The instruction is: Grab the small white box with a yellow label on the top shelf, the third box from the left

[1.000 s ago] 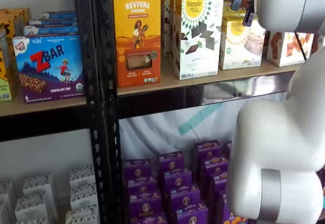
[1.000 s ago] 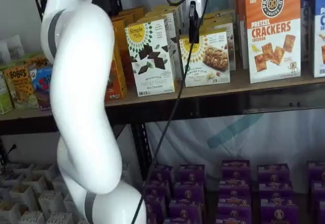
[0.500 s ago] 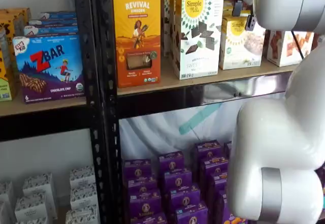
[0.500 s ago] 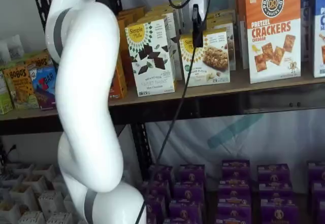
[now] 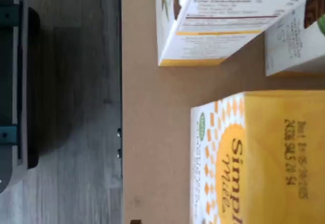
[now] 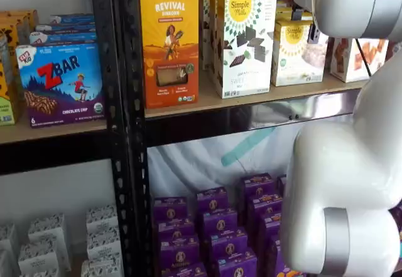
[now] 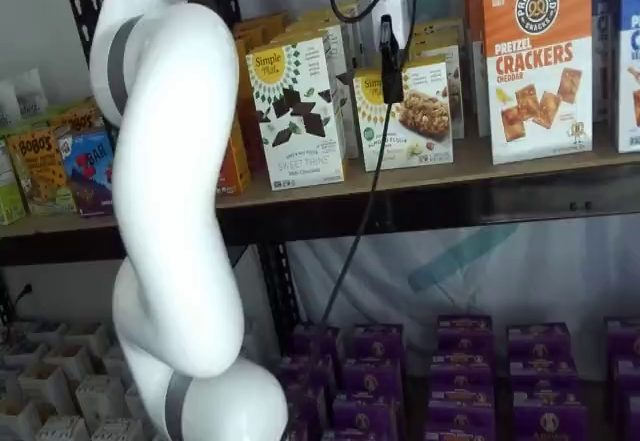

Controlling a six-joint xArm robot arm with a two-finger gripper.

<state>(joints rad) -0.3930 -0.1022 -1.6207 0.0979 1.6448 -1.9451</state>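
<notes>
The small white box (image 6: pixel 294 54) with its yellow sunburst label stands on the top shelf (image 6: pixel 207 104) in both shelf views, to the right of a taller white box. My gripper (image 7: pixel 390 61) hangs just in front of the small white box (image 7: pixel 415 121), one black finger showing against the box's upper left part. Only that finger (image 6: pixel 311 32) shows below the white body, with a cable beside it. The jaws stand wide and nothing is held. The wrist view looks down on the small white box's (image 5: pixel 254 158) yellow top and the tan top shelf (image 5: pixel 152 107).
A taller white Simple Mills box (image 6: pixel 244 41) and an orange Revival box (image 6: pixel 169 38) stand to the left. An orange pretzel cracker box (image 7: pixel 535 61) stands to the right. Purple boxes (image 6: pixel 213 227) fill the shelf below. My white arm (image 6: pixel 345 183) covers the right side.
The gripper has come down and closer to the small white box; its finger now overlaps the box's upper part. The boxes have not moved.
</notes>
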